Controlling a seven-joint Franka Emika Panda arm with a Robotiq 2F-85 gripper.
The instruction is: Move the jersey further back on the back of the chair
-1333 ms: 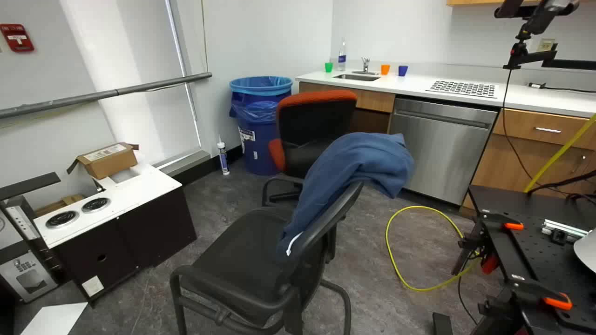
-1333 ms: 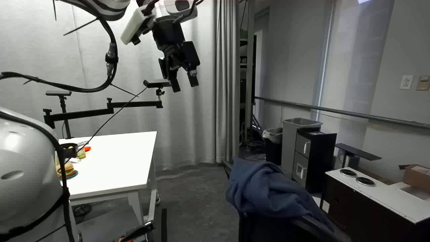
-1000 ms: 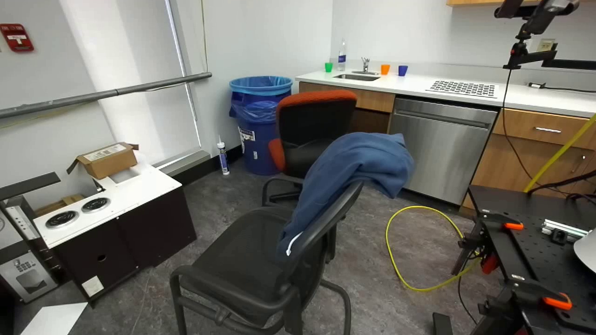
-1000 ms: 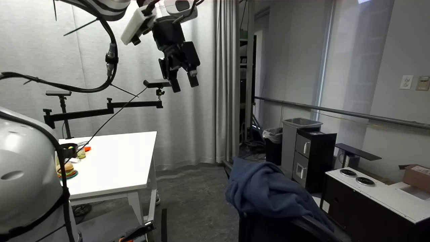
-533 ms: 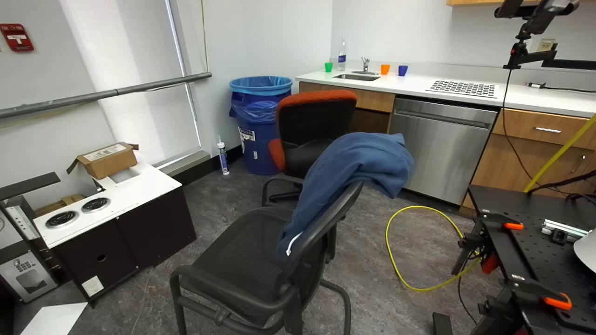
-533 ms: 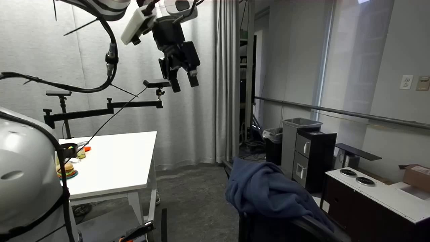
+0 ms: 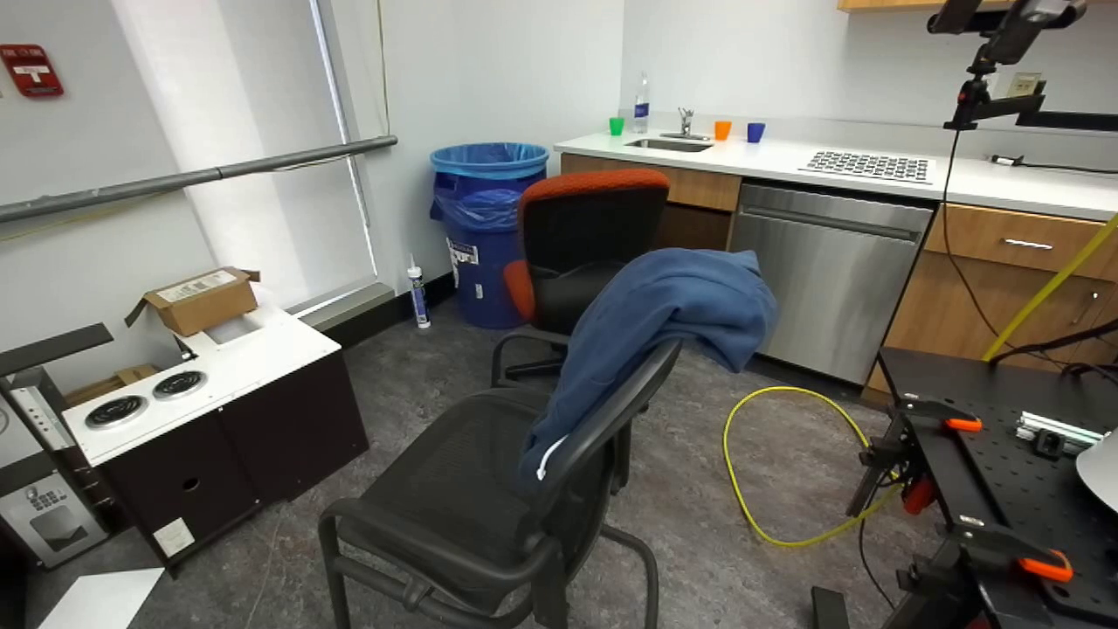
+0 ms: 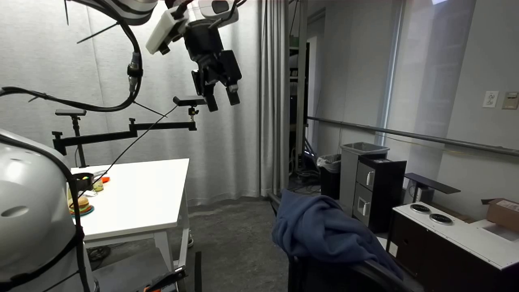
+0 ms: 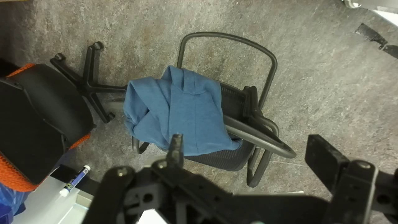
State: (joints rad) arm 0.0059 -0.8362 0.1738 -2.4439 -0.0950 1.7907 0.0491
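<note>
Claw [image 8: 222, 103] spread wide, nothing held, well above navy jersey [image 9: 192, 121] draped over back of black chair [image 7: 445, 489]; should handle light, soft, limp, so pinch deep into bunched fold [image 7: 721, 301] at right in an exterior view, as shallow bites may slip.

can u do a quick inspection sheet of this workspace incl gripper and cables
Surface: mottled grey floor
Job's things: jersey draped in a bunch over the back of the black chair, white string showing on the seat side
Clutter: cardboard box on the white-topped stove unit; nozzled tube upright on the floor
Gripper: fingers apart, holding nothing, clear of the jersey
Cables: yellow cord looped on the floor; black cable hanging in a curve
Surroundings: orange-trimmed chair, blue bin, dishwasher
</note>
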